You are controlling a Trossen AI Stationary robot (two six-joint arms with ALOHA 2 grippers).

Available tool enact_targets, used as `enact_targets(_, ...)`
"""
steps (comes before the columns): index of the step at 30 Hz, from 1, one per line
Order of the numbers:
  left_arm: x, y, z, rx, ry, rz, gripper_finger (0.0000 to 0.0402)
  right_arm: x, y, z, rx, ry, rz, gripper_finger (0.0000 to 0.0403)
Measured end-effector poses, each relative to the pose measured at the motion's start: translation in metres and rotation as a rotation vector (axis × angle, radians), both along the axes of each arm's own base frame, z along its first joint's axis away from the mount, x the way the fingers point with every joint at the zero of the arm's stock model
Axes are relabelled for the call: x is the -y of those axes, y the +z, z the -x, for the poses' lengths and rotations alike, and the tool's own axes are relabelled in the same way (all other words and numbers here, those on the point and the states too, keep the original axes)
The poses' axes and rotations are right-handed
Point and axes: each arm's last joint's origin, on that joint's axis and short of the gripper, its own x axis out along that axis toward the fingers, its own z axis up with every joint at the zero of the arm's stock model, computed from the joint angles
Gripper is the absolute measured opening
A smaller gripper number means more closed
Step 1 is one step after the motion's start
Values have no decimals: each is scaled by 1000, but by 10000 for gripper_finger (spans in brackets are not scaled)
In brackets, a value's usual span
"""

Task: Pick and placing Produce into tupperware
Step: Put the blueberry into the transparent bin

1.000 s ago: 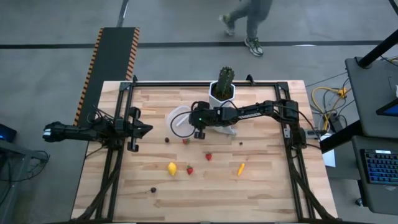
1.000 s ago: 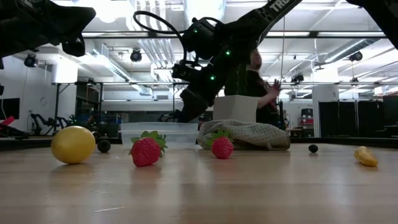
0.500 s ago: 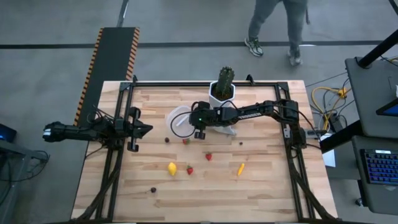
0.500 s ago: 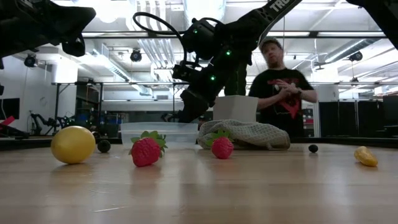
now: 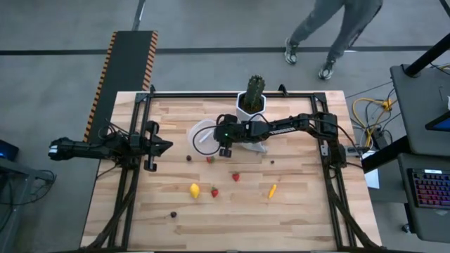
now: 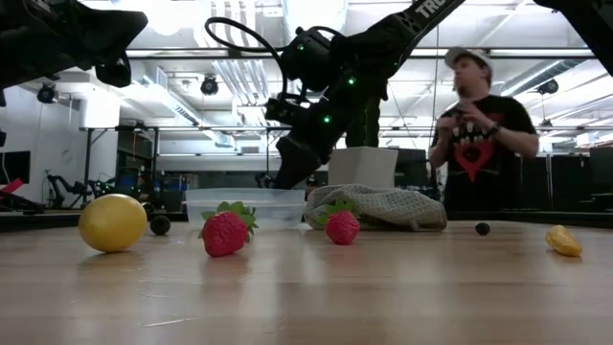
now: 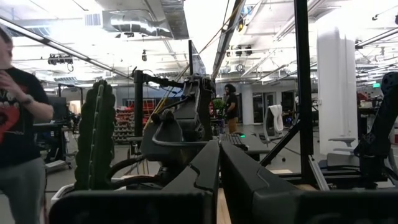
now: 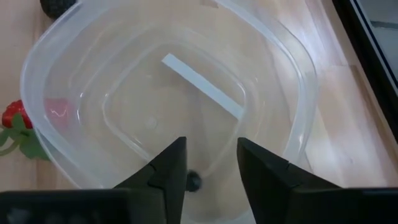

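Right hand (image 8: 211, 171), fingers spread, hangs over the tupperware (image 8: 292, 118); its base half-hides a small dark piece (image 8: 194, 182).

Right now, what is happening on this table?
The right gripper hangs over the clear tupperware with its fingers apart; a small dark round piece lies inside. The left gripper waits shut at the table's left edge. A lemon, strawberries and a carrot lie on the table.
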Motion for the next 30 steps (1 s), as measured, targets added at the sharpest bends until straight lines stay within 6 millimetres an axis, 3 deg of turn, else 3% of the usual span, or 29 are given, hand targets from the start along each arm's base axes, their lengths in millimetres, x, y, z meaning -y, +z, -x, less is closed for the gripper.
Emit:
enact_targets(4, 0, 0, 0, 0, 0, 0, 0, -3, 6, -2, 38, 19, -2, 139)
enact_targets(8, 0, 0, 0, 0, 0, 0, 0, -13, 25, -2, 102, 56, -5, 134)
enact_targets(15, 0, 0, 0, -2, 0, 0, 0, -50, 85, 16, 224, 185, -36, 124)
enact_targets(24, 0, 0, 0, -3, 0, 0, 0, -109, 158, 82, 230, 338, -59, 122)
enact_targets(30, 0, 0, 0, -1, 0, 0, 0, -124, 175, 142, 197, 265, -45, 122)
